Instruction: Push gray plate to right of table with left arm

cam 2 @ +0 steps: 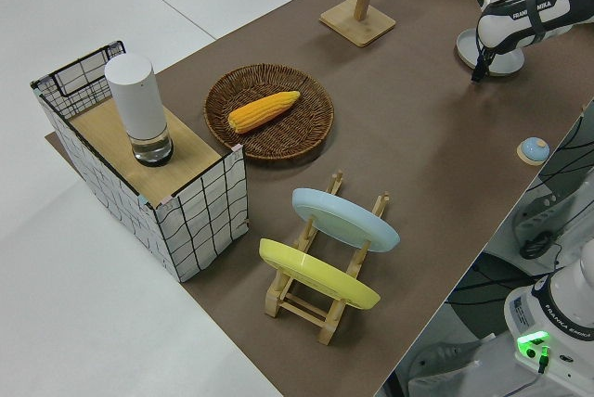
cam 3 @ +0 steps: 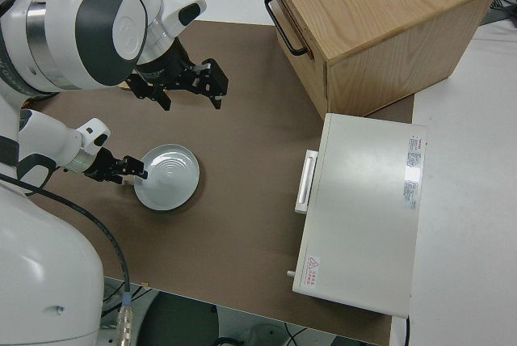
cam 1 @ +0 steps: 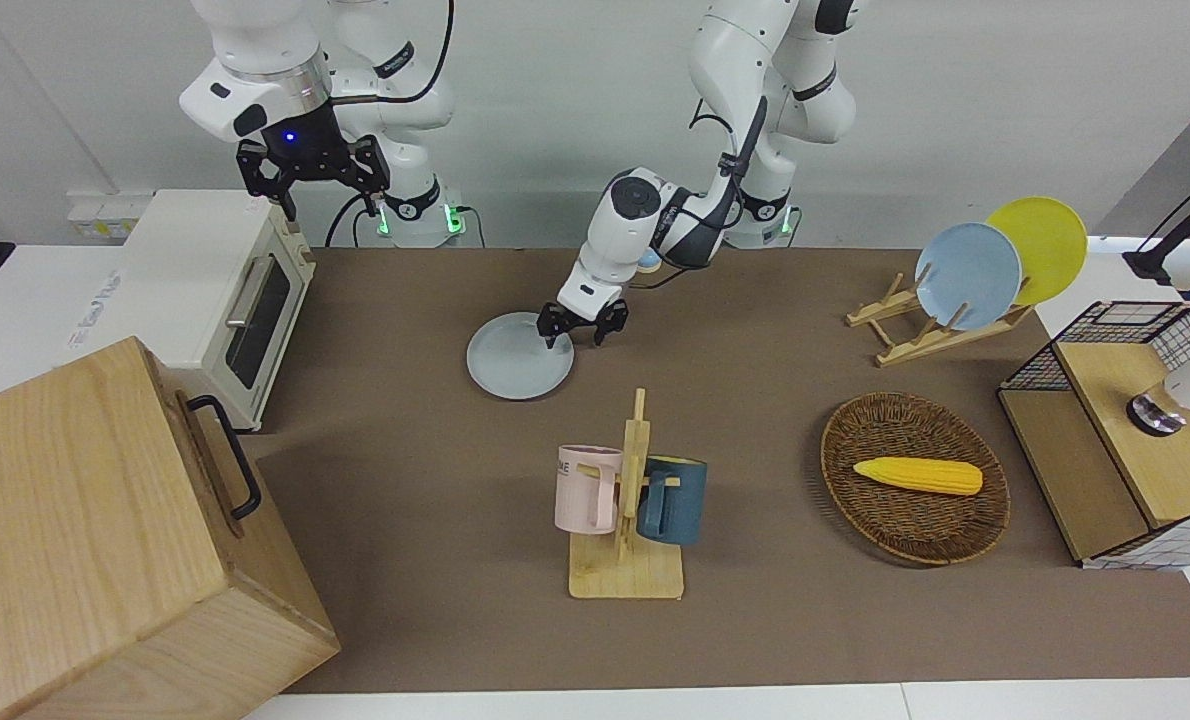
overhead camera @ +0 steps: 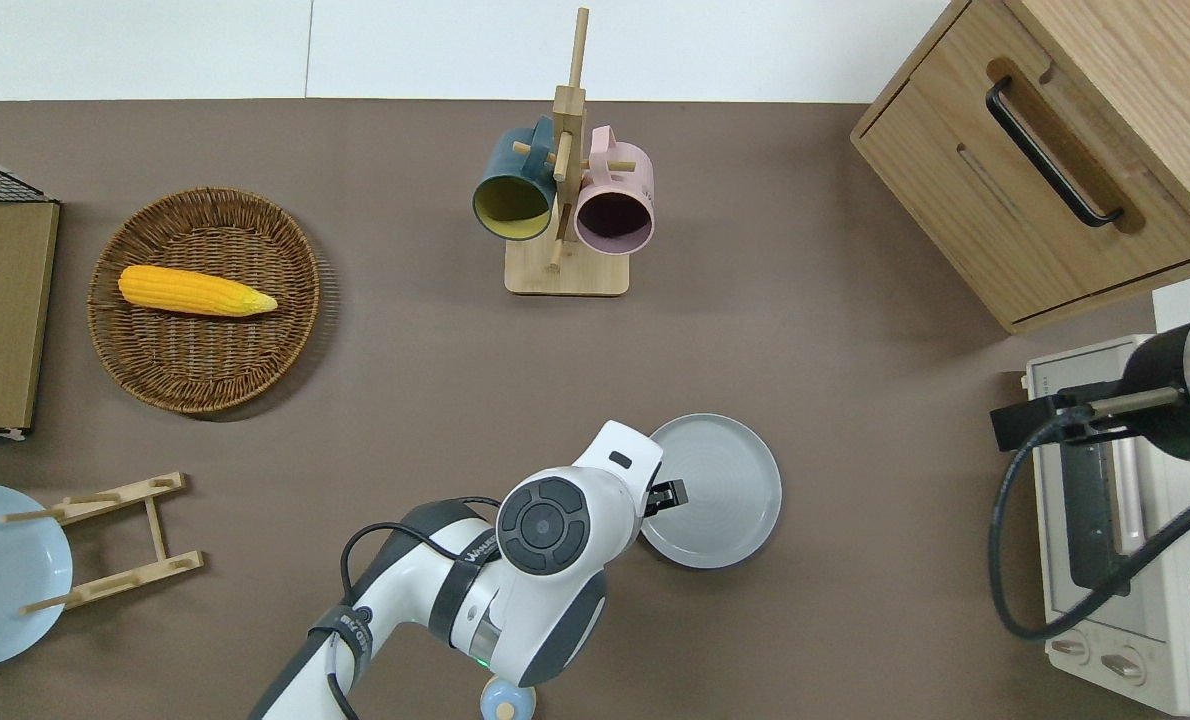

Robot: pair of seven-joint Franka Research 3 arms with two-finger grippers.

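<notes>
The gray plate (cam 1: 515,362) lies flat on the brown table (cam 1: 405,450), between the mug rack and the robots, a little toward the right arm's end. It also shows in the overhead view (overhead camera: 720,495) and the right side view (cam 3: 170,178). My left gripper (cam 1: 577,332) is open and low at the plate's rim on the left arm's side. One finger is over the rim and the other is off the plate. It shows in the overhead view (overhead camera: 667,493) too. I cannot tell whether it touches the plate. My right gripper (cam 1: 310,178) is parked, open and empty.
A white toaster oven (cam 1: 205,290) and a wooden cabinet (cam 1: 85,520) stand at the right arm's end. The mug rack (cam 1: 630,500) holds two mugs. A wicker basket (cam 1: 915,535) holds corn. A plate rack (cam 1: 915,330) holds a sky-blue and a yellow plate.
</notes>
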